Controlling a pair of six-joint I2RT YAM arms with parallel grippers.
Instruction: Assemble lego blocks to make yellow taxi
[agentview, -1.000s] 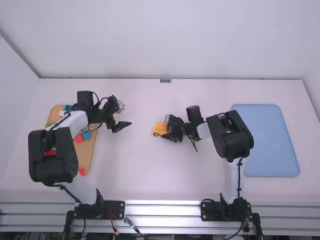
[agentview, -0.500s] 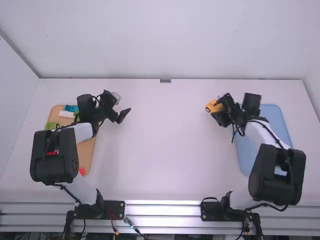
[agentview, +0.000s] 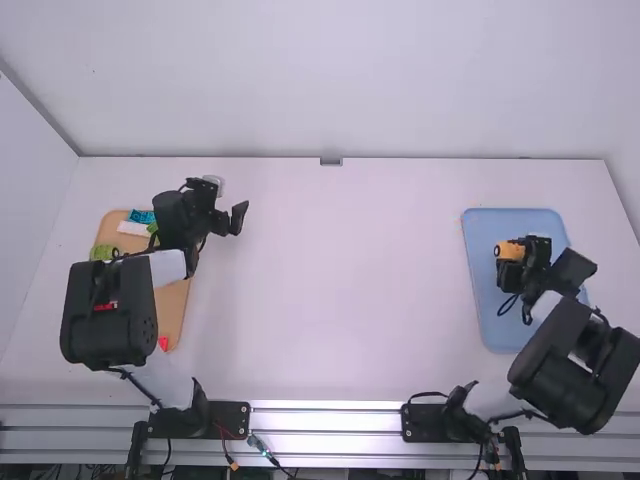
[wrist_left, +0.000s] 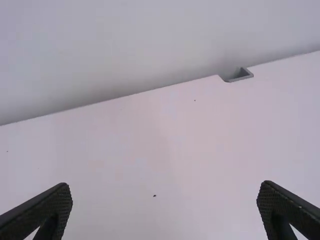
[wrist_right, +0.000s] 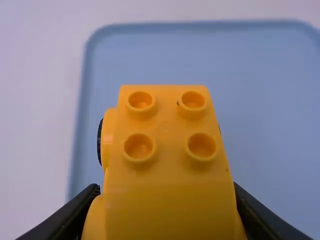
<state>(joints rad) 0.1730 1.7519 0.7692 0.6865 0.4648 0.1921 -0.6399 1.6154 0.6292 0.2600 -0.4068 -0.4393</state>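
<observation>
Rightward goes the yellow taxi (wrist_right: 167, 170), now over the far half of the blue tray (agentview: 489, 322), grasped by the right gripper (agentview: 511, 262); at left, the left gripper (agentview: 236, 218) is released, fingers wide.

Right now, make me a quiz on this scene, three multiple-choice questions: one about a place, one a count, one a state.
1. Where is the yellow toy car?
A) Over the brown board
B) Over the blue tray
C) Over the middle of the table

2. How many studs show on its top?
A) Four
B) Two
C) Six

3. How is the left gripper?
A) Shut on a block
B) Shut and empty
C) Open and empty

Answers:
1 B: the high view shows the right gripper holding it there.
2 A: the right wrist view shows two rows of two.
3 C: its fingers stand wide apart, nothing held between them.
</observation>
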